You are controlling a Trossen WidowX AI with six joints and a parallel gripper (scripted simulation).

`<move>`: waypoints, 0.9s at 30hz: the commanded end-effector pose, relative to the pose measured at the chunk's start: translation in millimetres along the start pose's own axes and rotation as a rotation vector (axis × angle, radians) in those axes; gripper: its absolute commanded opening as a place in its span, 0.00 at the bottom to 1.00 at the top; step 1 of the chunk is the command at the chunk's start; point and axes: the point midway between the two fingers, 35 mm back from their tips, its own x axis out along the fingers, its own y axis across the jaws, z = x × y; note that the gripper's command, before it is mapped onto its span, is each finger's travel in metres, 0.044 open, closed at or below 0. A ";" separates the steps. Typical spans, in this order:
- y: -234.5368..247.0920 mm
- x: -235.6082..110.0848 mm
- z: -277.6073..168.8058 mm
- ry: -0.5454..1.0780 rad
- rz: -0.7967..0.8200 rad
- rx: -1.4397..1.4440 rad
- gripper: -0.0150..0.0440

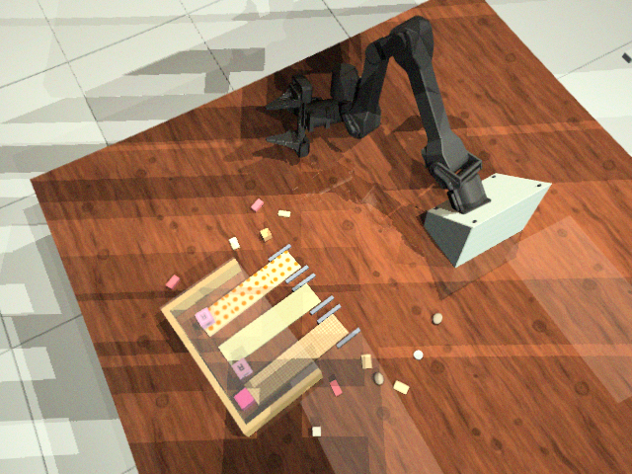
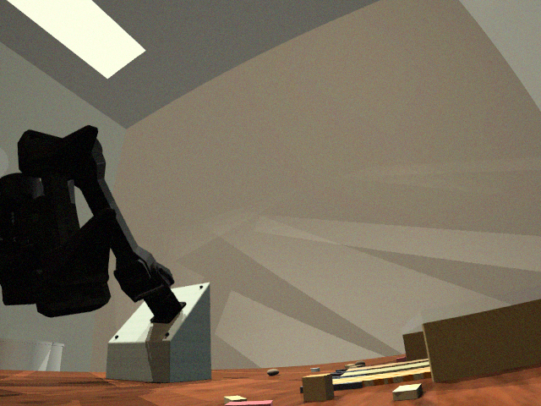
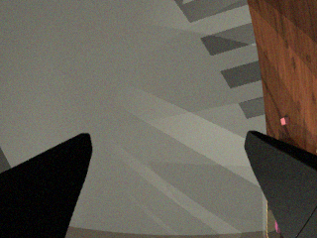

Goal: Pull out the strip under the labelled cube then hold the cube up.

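Note:
My gripper [image 1: 267, 123] [image 3: 169, 141] is open and empty, high above the table, away from the strips. In the exterior view its fingers cannot be made out. An orange-dotted strip [image 1: 255, 285], a plain pale yellow strip [image 1: 276, 321] and a fine-checked tan strip [image 1: 321, 334] lie side by side, their inner ends inside a wooden frame [image 1: 202, 365]. A lilac cube [image 1: 204, 318] with a faint mark is at the dotted strip's inner end. Another lilac cube [image 1: 242, 367], with a darker mark, is at the plain strip's inner end. An unmarked magenta cube [image 1: 244, 399] is at the checked strip's inner end.
Short grey-blue rails [image 1: 279, 252] flank the strips' outer ends. Small blocks, including a tan one [image 1: 265, 234] [image 2: 318, 387] and a pink one [image 1: 257, 204], and pebbles [image 1: 437, 318] lie around. The frame's walls [image 2: 484, 342] stand upright. The arm's pale base [image 1: 495, 224] [image 2: 189, 349] stands beyond.

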 end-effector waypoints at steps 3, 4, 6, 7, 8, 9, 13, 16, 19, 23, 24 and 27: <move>-1.5 8.1 -4.5 -0.006 0.008 0.004 0.93; -2.8 14.3 -8.3 -0.011 0.013 0.008 0.93; -6.8 31.4 -20.4 -0.022 0.020 0.017 0.93; -9.4 40.9 -27.8 -0.031 0.018 0.016 0.93; -12.3 50.0 -35.6 -0.040 0.013 0.013 0.93; -15.2 58.4 -43.7 -0.046 0.005 0.010 0.93; -29.4 87.4 -77.2 -0.086 -0.067 -0.064 0.93; -42.3 105.2 -111.7 -0.090 -0.162 -0.154 0.93; -54.4 115.7 -151.5 -0.058 -0.275 -0.273 0.93; -67.3 116.9 -208.7 0.038 -0.428 -0.483 0.93; -69.7 114.8 -223.0 0.071 -0.464 -0.544 0.93; -74.8 103.3 -264.3 0.184 -0.562 -0.752 0.93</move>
